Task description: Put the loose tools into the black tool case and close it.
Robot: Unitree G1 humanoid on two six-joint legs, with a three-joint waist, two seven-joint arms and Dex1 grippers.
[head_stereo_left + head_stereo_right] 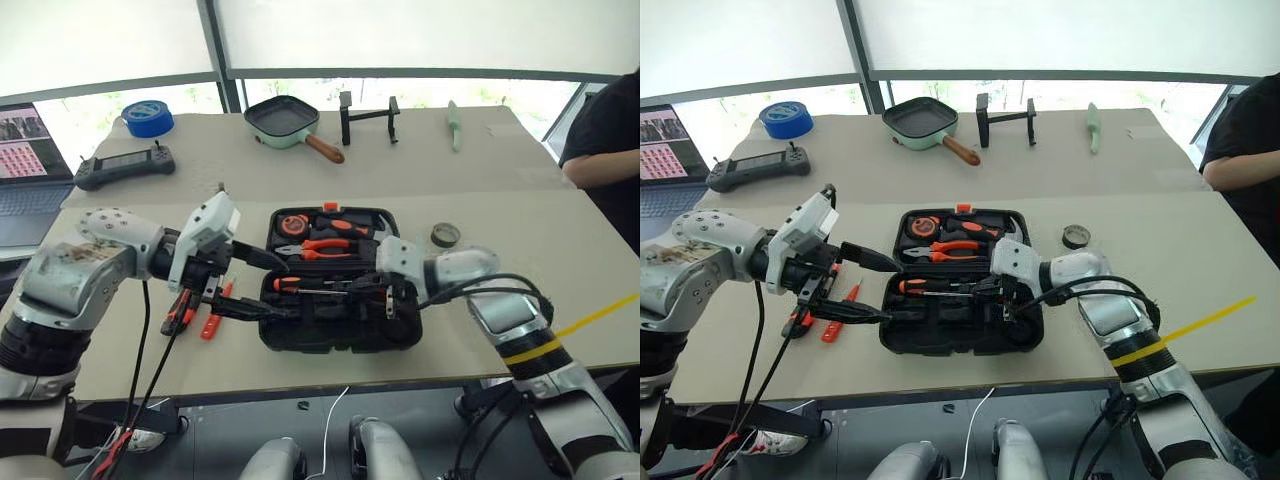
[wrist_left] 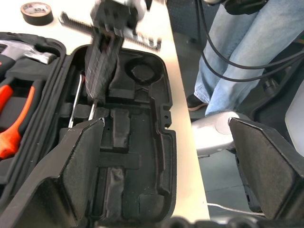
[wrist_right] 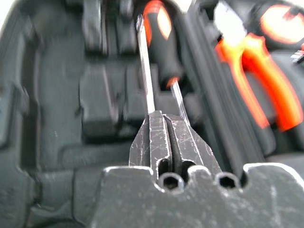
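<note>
**Fingers meet over the open case**

Fingers of the right gripper [image 3: 163, 124] are pressed shut, with nothing clearly held between them. They point into the near half of the black tool case [image 1: 340, 332], which lies open on the worktop [image 1: 560, 250]. Two screwdrivers [image 3: 153, 66] lie just ahead of these tips. Their long thin shafts run straight away from the fingers, side by side. The right arm is nearest to them.

The left gripper [image 1: 257, 285] has its fingers spread wide and empty, over the case's left edge. Loose tools [image 1: 830, 318] lie on the worktop just under and behind it. The small dark tape roll [image 1: 445, 235] sits beyond the right arm.
</note>
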